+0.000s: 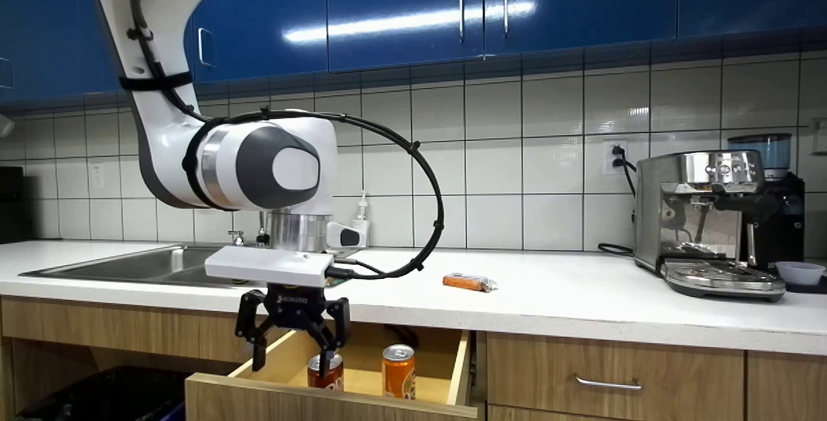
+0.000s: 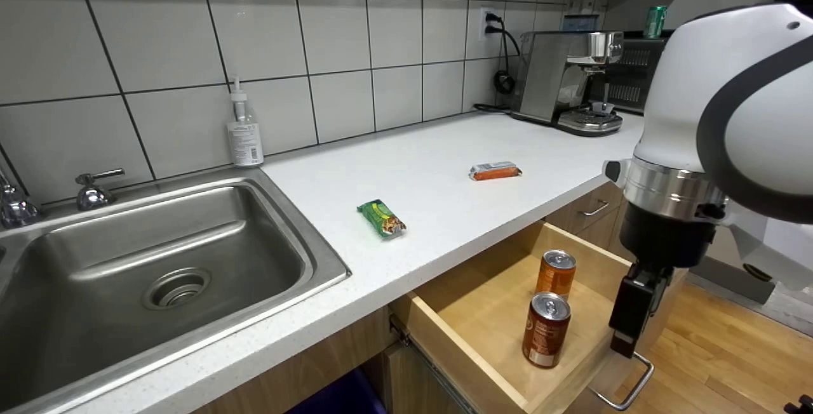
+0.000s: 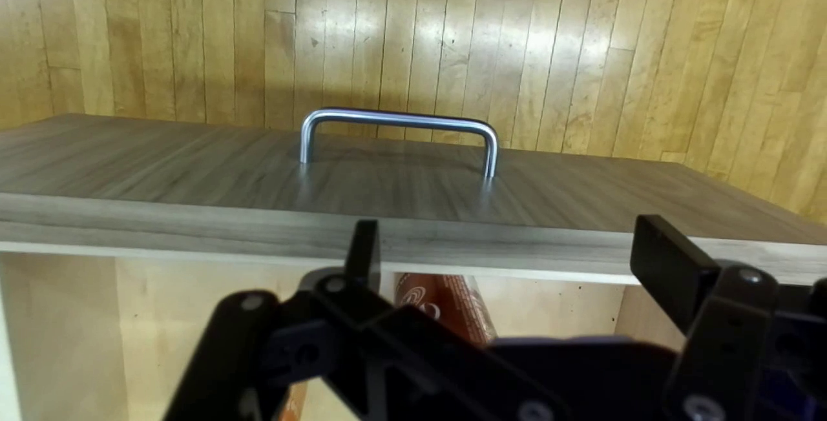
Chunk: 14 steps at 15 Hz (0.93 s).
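Empty gripper [image 1: 291, 359] at the pulled-out drawer [image 1: 459, 369]
Left to right, I see its jaws spread wide, near the metal handle [image 3: 399, 119]; then the dark red can [image 1: 333, 379] and the orange can [image 1: 398, 372], upright in the drawer. To my mind, lowering goes best slowly, jaws clear of the wooden front [image 1: 336, 407].

The arm [image 1: 169, 150] is bent, and the tool [image 1: 292, 361] below it is pointed downward and spread wide.
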Tool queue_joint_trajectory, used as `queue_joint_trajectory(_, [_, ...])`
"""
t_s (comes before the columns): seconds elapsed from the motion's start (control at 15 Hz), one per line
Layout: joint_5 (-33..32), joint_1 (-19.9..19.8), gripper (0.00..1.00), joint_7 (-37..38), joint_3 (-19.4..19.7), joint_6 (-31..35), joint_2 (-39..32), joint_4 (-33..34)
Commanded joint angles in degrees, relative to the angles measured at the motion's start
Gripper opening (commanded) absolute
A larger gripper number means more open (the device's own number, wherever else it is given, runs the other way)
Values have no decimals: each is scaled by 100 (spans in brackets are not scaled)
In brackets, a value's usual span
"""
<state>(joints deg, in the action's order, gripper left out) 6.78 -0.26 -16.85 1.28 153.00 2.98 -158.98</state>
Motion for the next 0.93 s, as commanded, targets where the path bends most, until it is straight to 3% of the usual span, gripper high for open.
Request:
queue_joint_trajectory(0.0, [182,102,100,-189,-13,-390,182,5])
queue_joint_trajectory(0.87, [31,171,100,-76,-34,-344,-91,4])
